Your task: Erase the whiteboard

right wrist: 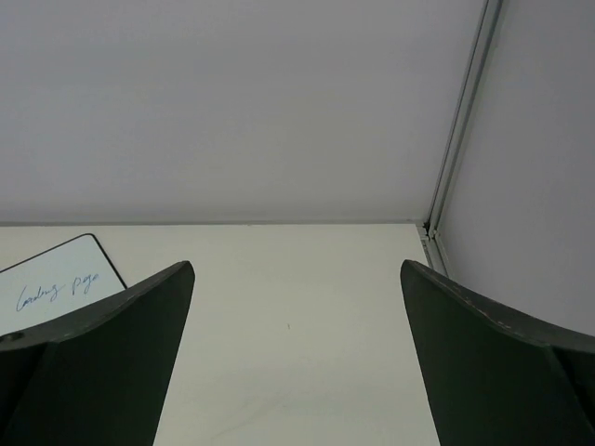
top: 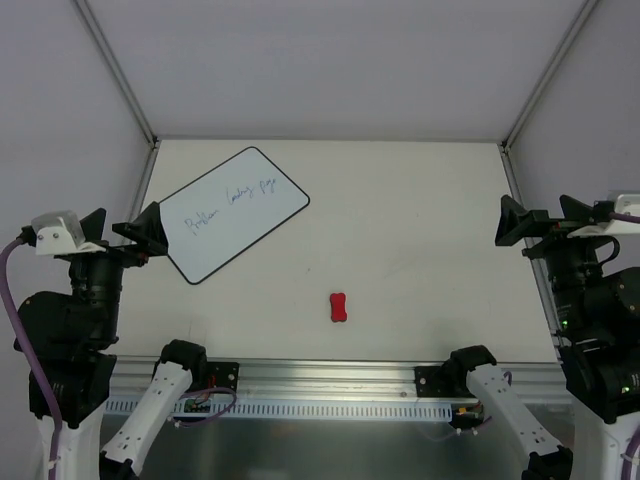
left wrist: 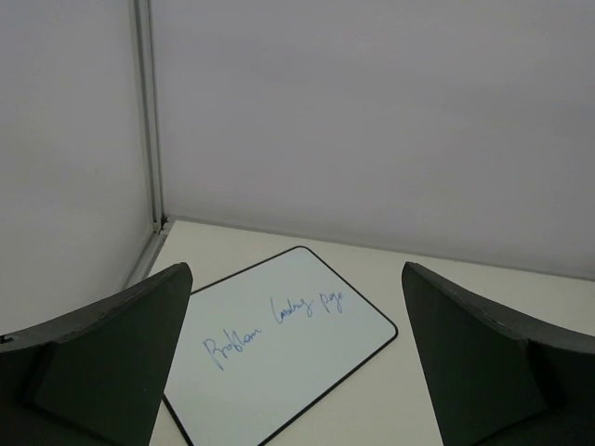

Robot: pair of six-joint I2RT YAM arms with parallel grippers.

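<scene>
left hand (top: 122, 228) up close at the desk's (top: 420, 230) left edge, fingers spread wide, nothing in it. right hand (top: 545, 218) at the right edge, same: wide apart & empty. whiteboard (top: 235, 213) lies flat on the far left of the desk, turned at an angle, blue handwriting on it, just ahead of my left hand. red eraser (top: 339, 307) lies mid desk, nearer me, well apart from the board & both hands.

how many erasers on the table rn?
1. The red eraser lies front-centre on the table, right of and nearer than the whiteboard, not touching it. No other shows in any view.
</scene>
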